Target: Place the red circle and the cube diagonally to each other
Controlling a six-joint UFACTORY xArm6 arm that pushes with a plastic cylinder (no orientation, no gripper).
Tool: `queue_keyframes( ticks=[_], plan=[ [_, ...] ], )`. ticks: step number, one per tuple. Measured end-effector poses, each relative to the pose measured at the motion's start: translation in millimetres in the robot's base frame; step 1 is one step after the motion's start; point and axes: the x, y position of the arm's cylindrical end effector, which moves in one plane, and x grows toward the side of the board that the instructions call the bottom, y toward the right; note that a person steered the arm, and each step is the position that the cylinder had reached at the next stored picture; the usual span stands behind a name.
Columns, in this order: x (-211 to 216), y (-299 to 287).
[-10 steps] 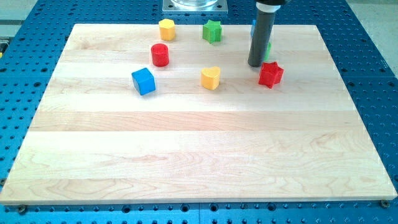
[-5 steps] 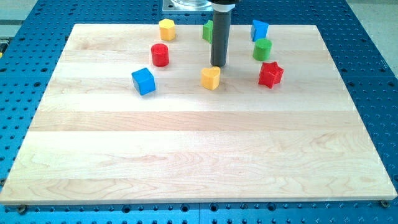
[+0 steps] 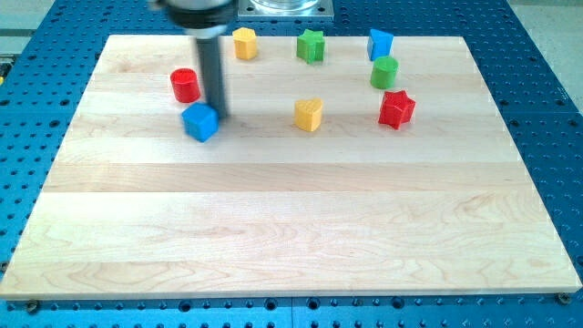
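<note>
The red circle is a short red cylinder near the view's top left of the wooden board. The blue cube sits just below and to the right of it, a small gap apart. My dark rod comes down from the view's top and my tip is at the cube's upper right edge, touching or nearly touching it, to the right of the red circle.
A yellow hexagon-like block, a green star, a blue block and a green cylinder lie along the top. A yellow heart and a red star lie mid-right.
My tip swept from the view's right to the left across the top of the board. The red circle shifted left by a good way and the blue cube moved slightly left.
</note>
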Motion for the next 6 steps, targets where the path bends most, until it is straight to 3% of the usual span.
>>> queue_keyframes(
  ticks=[1, 2, 4, 5, 6],
  plan=[
    [-4, -74],
    [-31, -60],
    [-47, 74],
    [-50, 54],
    [-26, 35]
  ],
)
